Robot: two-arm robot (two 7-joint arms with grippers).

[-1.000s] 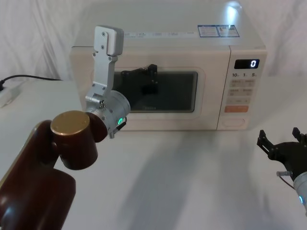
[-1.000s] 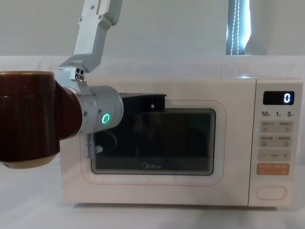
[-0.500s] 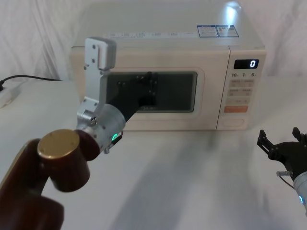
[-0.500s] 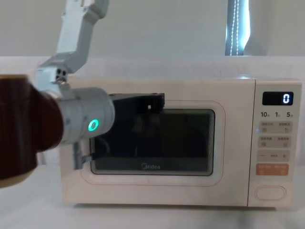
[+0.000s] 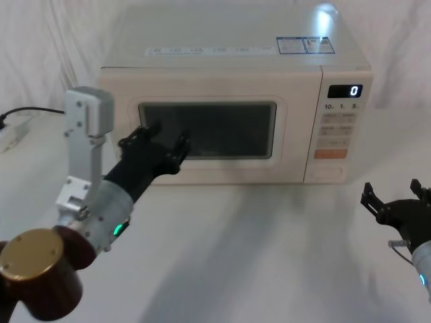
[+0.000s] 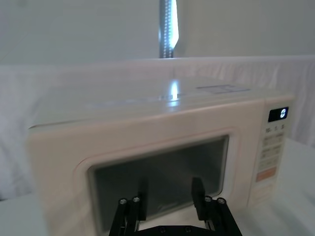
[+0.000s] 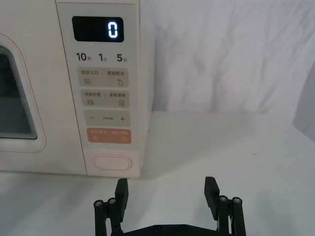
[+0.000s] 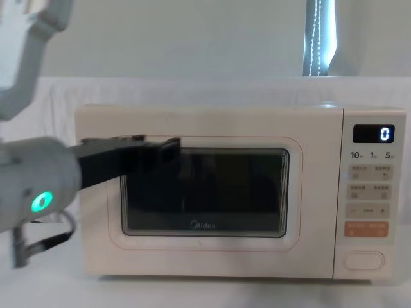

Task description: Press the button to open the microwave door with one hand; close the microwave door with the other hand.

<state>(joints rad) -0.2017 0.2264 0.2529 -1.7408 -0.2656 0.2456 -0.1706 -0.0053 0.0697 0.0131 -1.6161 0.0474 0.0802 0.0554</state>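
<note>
Before us, door [image 5: 209, 131]: sitting shut, just beyond left gripper [image 5: 161, 141]
Left gripper: we are spreading it
Change: we are backing it off
Right gripper [image 7: 167, 189]: spread, near button [image 7: 112, 162]

White cloth drapes the wall [image 5: 40, 40] behind my tabletop [image 5: 269, 256] — also white — and a bright light strip [image 8: 319, 37] glows above, upright.

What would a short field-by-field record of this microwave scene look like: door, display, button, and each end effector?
microwave door: shut, flush with the front
display: reads 0
button: cream pill-shaped key at the panel's foot, untouched
left end effector: open, in front of the door's left part
right end effector: open, low on the table, facing the button from a distance
table: white cloth under the microwave
</note>
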